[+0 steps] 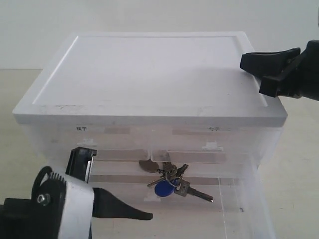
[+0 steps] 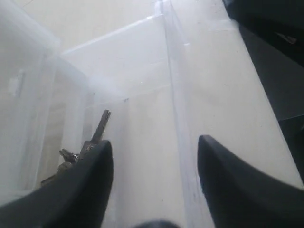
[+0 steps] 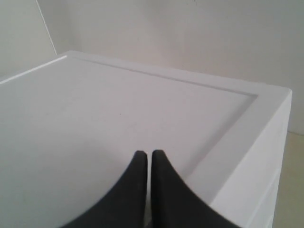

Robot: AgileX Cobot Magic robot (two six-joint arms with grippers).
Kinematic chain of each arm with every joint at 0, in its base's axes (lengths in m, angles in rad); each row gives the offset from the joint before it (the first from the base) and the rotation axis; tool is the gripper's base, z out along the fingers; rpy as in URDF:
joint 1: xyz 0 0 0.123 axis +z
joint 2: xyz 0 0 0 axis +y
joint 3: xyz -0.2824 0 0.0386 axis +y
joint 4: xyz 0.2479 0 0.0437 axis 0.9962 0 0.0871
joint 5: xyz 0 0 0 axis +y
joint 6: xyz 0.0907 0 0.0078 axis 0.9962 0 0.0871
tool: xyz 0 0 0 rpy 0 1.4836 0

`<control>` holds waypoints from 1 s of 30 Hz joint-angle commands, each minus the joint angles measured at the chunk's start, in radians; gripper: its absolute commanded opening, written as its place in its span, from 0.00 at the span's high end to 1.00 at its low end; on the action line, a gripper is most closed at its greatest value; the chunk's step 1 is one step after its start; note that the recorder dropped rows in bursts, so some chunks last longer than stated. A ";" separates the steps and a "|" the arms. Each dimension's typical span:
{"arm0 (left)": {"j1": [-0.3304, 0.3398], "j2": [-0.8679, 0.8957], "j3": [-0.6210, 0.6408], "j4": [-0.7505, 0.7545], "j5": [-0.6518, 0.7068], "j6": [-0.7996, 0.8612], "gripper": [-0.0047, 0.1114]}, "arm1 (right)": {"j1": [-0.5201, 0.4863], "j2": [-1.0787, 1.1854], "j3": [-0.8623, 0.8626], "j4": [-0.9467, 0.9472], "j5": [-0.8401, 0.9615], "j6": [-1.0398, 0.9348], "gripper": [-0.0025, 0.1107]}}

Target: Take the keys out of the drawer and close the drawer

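At the drawer's near left corner, the left claw [image 1: 112,189] is spread wide and holds nothing. One black finger [image 1: 119,211] reaches in over the floor of the drawer [image 1: 219,219]; in the wrist view a clear drawer wall runs between the two fingers. The drawer is open, standing out from the cabinet [image 1: 149,74] over the pale bench [image 1: 299,149]. Further back in the drawer, close to where it meets the cabinet, the keys [image 1: 169,181] lie loose on its floor: a blue fob, a grey oval tag and silver blades pointing toward the drawer's right. That finger is still short of them, not touching them. Directly above the drawer's back end sit two small labelled drawers [image 1: 199,142], both closed. Beyond the drawer, over the right edge of the cabinet's flat white top, the right claw [image 3: 145,156] is drawn narrow, its fingers almost touching, with nothing between them.
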 commanded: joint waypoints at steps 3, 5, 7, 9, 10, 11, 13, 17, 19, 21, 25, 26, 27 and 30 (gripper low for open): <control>-0.002 0.034 -0.007 -0.243 -0.174 0.000 0.52 | 0.002 -0.003 -0.002 -0.002 0.005 0.009 0.98; -0.002 0.098 -0.041 -0.292 -0.199 -0.025 0.52 | 0.002 -0.003 -0.002 -0.002 0.005 0.009 0.98; -0.002 0.189 -0.094 -0.295 -0.194 -0.067 0.52 | 0.002 -0.003 -0.002 -0.002 0.010 0.009 0.98; -0.002 0.274 -0.127 -0.228 -0.169 -0.051 0.52 | 0.002 -0.003 0.001 -0.008 0.020 0.009 0.98; -0.002 0.297 -0.135 -0.209 -0.143 -0.039 0.52 | 0.002 -0.003 0.000 -0.011 0.022 0.009 0.98; -0.002 0.310 -0.135 -0.162 -0.127 -0.027 0.52 | 0.002 -0.003 0.000 -0.008 0.022 0.009 0.98; -0.002 0.320 -0.135 -0.211 -0.235 -0.056 0.52 | 0.002 -0.003 0.000 0.006 0.020 0.007 0.98; -0.002 0.359 -0.135 -0.222 -0.305 -0.132 0.52 | 0.002 -0.003 0.000 0.006 0.020 0.007 0.98; -0.002 0.386 -0.141 -0.204 -0.261 -0.132 0.52 | 0.002 -0.003 0.000 0.002 0.020 0.007 0.98; -0.002 0.425 -0.168 -0.204 -0.266 -0.134 0.52 | 0.002 -0.003 0.000 -0.003 0.020 0.015 0.98; -0.002 0.475 -0.223 -0.196 -0.280 -0.134 0.52 | 0.002 -0.003 0.000 -0.005 0.020 0.015 0.98; -0.002 0.480 -0.232 -0.196 -0.285 -0.134 0.52 | 0.002 -0.003 0.000 -0.007 0.022 0.015 0.98; -0.002 0.483 -0.240 -0.196 -0.296 -0.134 0.52 | 0.002 -0.003 0.000 -0.007 0.024 0.015 0.98; -0.002 0.483 -0.247 -0.196 -0.327 -0.134 0.52 | 0.002 -0.003 0.000 -0.007 0.023 0.017 0.98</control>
